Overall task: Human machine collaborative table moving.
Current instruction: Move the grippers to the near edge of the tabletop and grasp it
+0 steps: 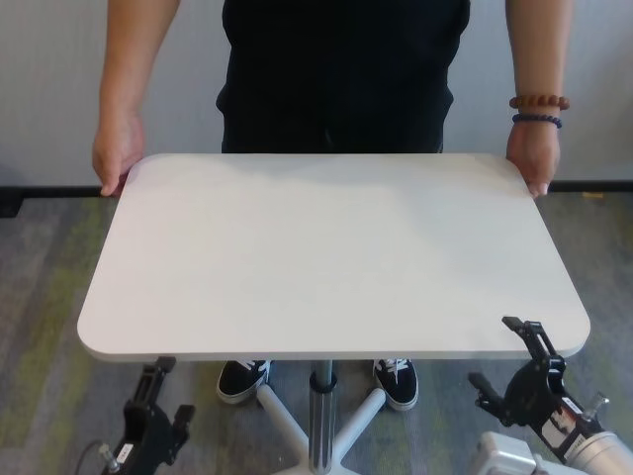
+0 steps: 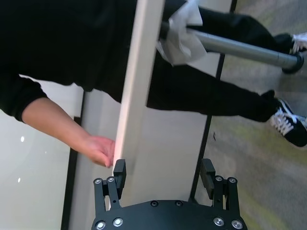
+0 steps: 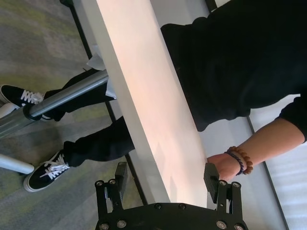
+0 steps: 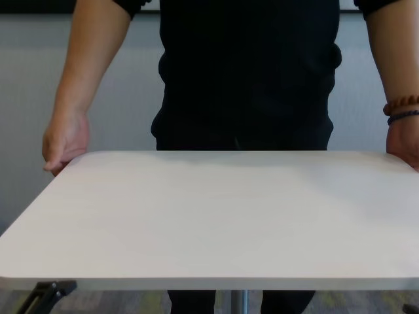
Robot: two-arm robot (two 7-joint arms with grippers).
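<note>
The left gripper (image 2: 163, 178) has its jaws wide apart, and the thin near edge of the table (image 1: 326, 257) is not between them yet but in line with the upper finger. The right gripper (image 3: 168, 175) also has its jaws apart, the edge of the tabletop between them, not clamped. In the head view both grippers sit low at the near side of the table, one under each near corner.

The table stands on its grey pedestal pole (image 1: 319, 416) between the robot and the human (image 1: 346, 69), who holds the two far corners with both hands. So I judge the task is only at the beginning: the human has a hold, the robot has none yet. Closing on the edge and moving the table together are left to do.

The human's head is cut off. The base of the pedestal is only partly seen.
</note>
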